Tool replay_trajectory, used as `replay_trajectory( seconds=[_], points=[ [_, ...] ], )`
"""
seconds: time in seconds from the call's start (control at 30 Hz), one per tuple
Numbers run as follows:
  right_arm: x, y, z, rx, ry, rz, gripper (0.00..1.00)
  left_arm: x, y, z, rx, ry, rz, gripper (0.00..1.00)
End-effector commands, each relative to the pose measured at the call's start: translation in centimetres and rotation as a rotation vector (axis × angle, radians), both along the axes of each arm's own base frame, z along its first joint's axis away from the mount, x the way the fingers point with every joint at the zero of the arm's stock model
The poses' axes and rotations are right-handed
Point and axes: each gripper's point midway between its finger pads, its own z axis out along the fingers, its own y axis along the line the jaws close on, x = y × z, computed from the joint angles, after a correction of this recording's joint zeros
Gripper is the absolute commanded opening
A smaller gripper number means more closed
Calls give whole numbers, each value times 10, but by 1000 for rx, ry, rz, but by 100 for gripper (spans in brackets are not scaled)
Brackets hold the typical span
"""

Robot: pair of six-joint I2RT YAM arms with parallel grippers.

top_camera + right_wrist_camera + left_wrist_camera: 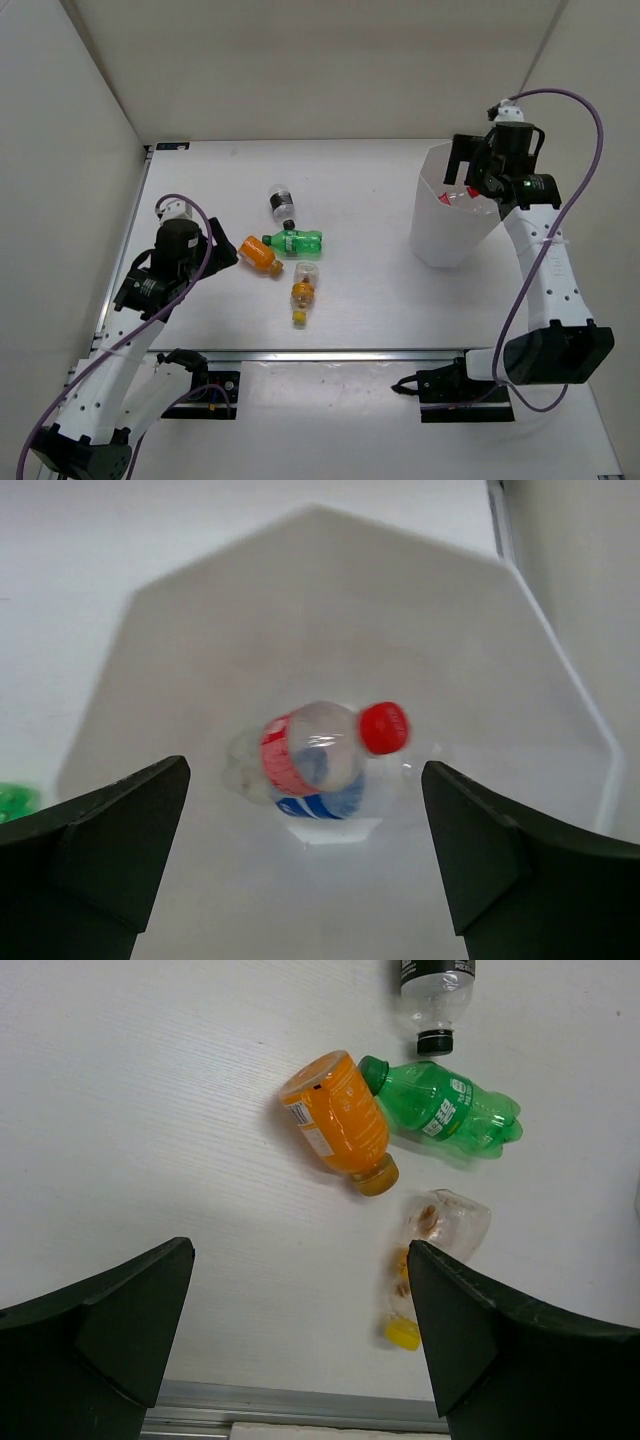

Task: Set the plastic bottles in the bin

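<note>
Over the bin (440, 235) at the far right, your right gripper (305, 768) hangs with its fingers spread wide and nothing between them. Down inside it you can see the red-labelled bottle (305, 745) lying on top of the blue-labelled bottle (325, 805). On the left, your left gripper (300, 1248) is likewise spread and empty above the table (150, 1110), near four bottles lying on their sides: the orange bottle (340, 1120) against the green bottle (445, 1110), the black-capped bottle (435, 990) just beyond them, and the yellow-capped bottle (435, 1240) just nearer.
</note>
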Motion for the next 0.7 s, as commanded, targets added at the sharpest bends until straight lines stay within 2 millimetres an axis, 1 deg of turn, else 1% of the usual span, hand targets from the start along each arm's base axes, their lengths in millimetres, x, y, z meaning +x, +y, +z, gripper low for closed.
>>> replay_trajectory(
  seconds=[0.0,0.03,0.07,0.1,0.13,0.17,0.2,0.23,0.27,0.3,0.33,0.37,0.4,0.43,0.47,0.5,0.53,0.57,0.6,0.63,0.67],
  points=[
    [-8,43,94,-53,-293,127,99,-1,5,11,14,-29,8,99],
    [-16,53,102,-68,-326,159,99,-3,7,8,18,-21,12,98],
    [-24,83,110,-98,-370,256,99,-4,9,3,28,-6,17,99],
    [-33,121,113,-94,-394,366,99,-4,8,2,29,-1,12,99],
    [-43,150,110,-113,-396,448,99,-7,6,-2,29,18,-5,98],
    [-46,161,109,-125,-396,477,99,-9,6,-7,31,31,-11,98],
    [-53,186,96,-127,-360,543,99,-10,6,-6,22,28,-7,99],
    [-57,203,82,-89,-315,570,99,-13,6,-10,21,43,-6,98],
    [-61,220,66,-42,-254,615,99,-14,4,-10,14,34,-10,99],
    [-69,239,54,38,-216,630,99,-16,4,-13,16,39,-8,99],
    [-74,254,27,47,-152,646,99,-19,5,-11,10,37,-7,99],
    [-76,268,10,83,-114,635,99,-20,6,-13,10,37,-2,98],
    [-84,285,-23,118,-39,613,100,-23,5,-14,5,36,-9,99],
    [-94,299,-37,157,-4,598,100,-24,7,-13,1,33,-1,99],
    [-101,310,-63,142,51,598,99,-25,9,-13,7,31,9,98],
    [-102,320,-80,166,81,550,99,-27,11,-14,16,36,12,98],
    [-107,330,-99,181,118,536,99,-30,15,-17,31,46,21,98],
    [-111,342,-106,210,128,533,99,-31,14,-15,27,39,14,99],
    [-112,347,-127,188,164,525,99,-34,15,-21,38,60,9,99],
    [-115,359,-135,196,182,537,99,-35,17,-21,38,59,15,99],
    [-121,369,-139,210,200,546,99,-38,16,-21,37,59,8,98]
  ],
)
